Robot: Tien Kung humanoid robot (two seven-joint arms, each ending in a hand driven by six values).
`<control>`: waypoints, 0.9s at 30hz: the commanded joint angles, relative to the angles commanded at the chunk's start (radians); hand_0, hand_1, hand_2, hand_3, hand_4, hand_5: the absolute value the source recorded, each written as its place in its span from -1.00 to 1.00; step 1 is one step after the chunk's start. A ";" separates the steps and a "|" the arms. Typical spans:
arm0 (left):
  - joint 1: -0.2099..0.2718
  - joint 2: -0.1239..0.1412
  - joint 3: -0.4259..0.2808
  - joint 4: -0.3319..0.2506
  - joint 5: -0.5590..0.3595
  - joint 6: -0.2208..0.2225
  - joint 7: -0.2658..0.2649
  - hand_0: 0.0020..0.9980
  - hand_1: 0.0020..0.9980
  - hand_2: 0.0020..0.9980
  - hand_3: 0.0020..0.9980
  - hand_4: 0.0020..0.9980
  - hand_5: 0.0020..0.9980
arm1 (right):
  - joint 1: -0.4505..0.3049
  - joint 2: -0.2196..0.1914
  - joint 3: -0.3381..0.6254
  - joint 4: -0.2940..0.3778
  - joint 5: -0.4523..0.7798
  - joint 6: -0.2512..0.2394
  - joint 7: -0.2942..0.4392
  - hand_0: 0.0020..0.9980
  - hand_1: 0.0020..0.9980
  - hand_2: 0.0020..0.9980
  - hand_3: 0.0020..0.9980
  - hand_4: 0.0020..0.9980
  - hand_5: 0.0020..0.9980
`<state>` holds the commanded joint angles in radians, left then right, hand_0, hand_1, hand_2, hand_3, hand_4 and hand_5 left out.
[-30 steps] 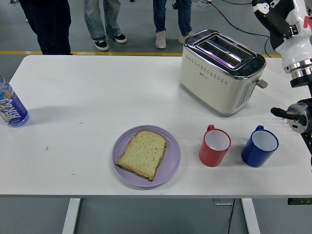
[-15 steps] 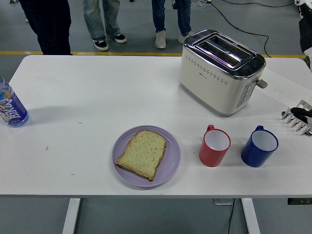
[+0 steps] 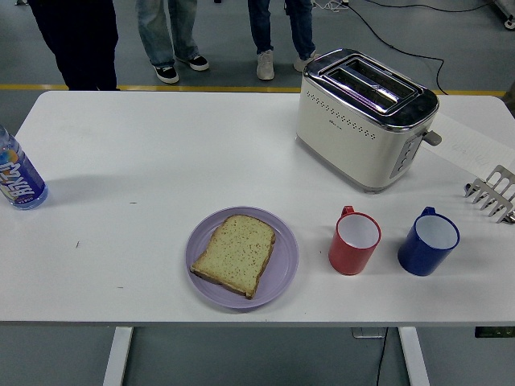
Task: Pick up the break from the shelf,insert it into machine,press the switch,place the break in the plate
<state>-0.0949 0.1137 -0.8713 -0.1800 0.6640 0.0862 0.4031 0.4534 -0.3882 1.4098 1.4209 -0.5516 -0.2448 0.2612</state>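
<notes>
The bread slice (image 3: 236, 255) lies flat on the lilac plate (image 3: 283, 277), a little below the middle of the tabletop (image 3: 161, 161) and close to its near edge. Its long axis runs from about 1 o'clock to 7 o'clock, the crust end pointing toward the toaster (image 3: 364, 121). The toaster stands at about 1 o'clock from the plate, well apart from it, with both slots on top showing empty and its lever side facing 4 o'clock. The wire rack (image 3: 492, 193), the shelf of the task, sits at the tabletop's right edge, at 3 o'clock from the toaster's lower corner, and carries nothing that can be seen.

Between plate and rack, at 3 o'clock from the bread, stand a red mug (image 3: 354, 241) and a blue mug (image 3: 428, 241), side by side and apart. A plastic bottle (image 3: 18, 175) is at the far left edge, at 9 o'clock. People stand beyond the far side, only legs and shoes visible.

Neither robot hand is in the picture, so how wide or narrow either one is cannot be told, and no direction from hand to bread can be given. Judged from the layout, the bread already rests where the task ends, and the rack side, hence the right arm, is the nearer to toaster and shelf.
</notes>
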 joint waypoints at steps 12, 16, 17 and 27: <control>0.002 -0.002 -0.004 0.000 0.002 0.000 0.000 -0.33 -0.11 0.18 0.44 0.17 1.00 | -0.076 -0.021 0.059 -0.037 0.097 0.021 0.009 0.57 0.46 0.41 0.29 0.02 -0.76; 0.003 -0.002 -0.006 0.000 0.007 0.000 0.000 -0.33 -0.11 0.18 0.44 0.16 1.00 | -0.101 -0.027 0.075 -0.047 0.104 0.020 0.013 0.53 0.44 0.40 0.28 0.02 -0.73; 0.003 -0.003 -0.006 0.000 0.007 0.000 0.000 -0.33 -0.11 0.18 0.44 0.16 1.00 | -0.104 -0.027 0.078 -0.049 0.105 0.021 0.013 0.53 0.44 0.40 0.28 0.02 -0.73; 0.011 -0.005 -0.018 0.000 0.023 -0.001 0.002 -0.33 -0.11 0.18 0.44 0.16 1.00 | -0.187 -0.028 0.147 -0.054 0.139 0.038 -0.013 0.52 0.42 0.38 0.26 0.02 -0.71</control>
<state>-0.0843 0.1086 -0.8895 -0.1800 0.6874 0.0850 0.4050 0.2663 -0.4158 1.5567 1.3671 -0.4123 -0.2064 0.2486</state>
